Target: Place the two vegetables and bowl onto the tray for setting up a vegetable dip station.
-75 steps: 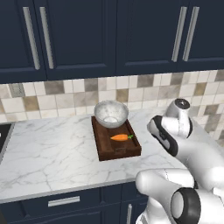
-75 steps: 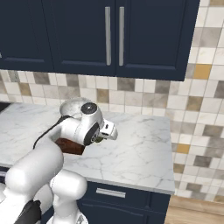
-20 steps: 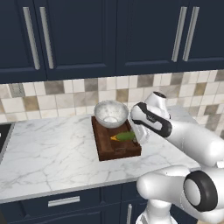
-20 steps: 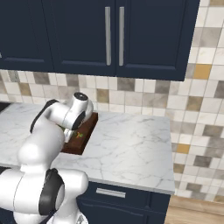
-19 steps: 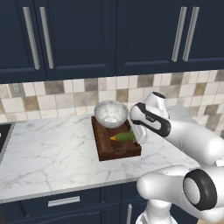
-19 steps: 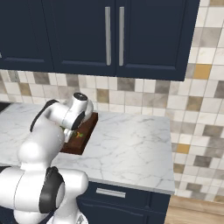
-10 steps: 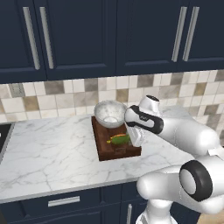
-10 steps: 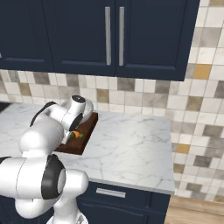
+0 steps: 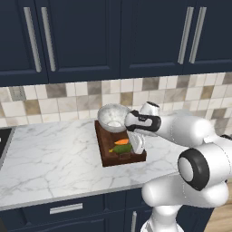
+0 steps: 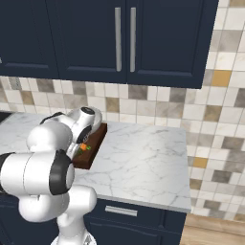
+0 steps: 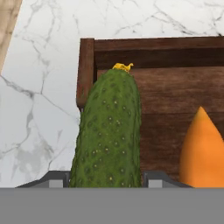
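The arm reaches out over the white marble counter (image 9: 50, 158) and bends down onto the dark wooden tray (image 9: 107, 156), which lies lengthwise away from the counter's front edge. The end effector (image 9: 136, 146) is down at the tray's right side, and from the hand view its two dark tips sit either side of the cucumber (image 11: 109, 135), pinching the bumpy green vegetable between them, with no gap visible on either side. The cucumber runs straight out from the tips, its small yellow stub end pointing toward the tray's raised wall (image 11: 86, 70). I cannot tell whether it rests on the tray floor or hangs just above it.

In the left base view the cucumber (image 9: 121, 148) shows as a green oblong over the middle of the tray, just in front of the carrot (image 9: 120, 141), which lies on the tray floor with its orange tip away from the arm. In the hand view the carrot (image 11: 202, 148) sits just beside the cucumber, close but with a sliver of wood between them.

The pale marbled bowl (image 9: 113, 118) stands upright on the far end of the tray, toward the tiled backsplash (image 9: 59, 97), and covers that end almost edge to edge. From the right base view the arm hides most of the tray (image 10: 93, 146); a bit of the carrot (image 10: 83, 147) shows beside the wrist. Dark blue cabinets (image 9: 90, 36) hang above.
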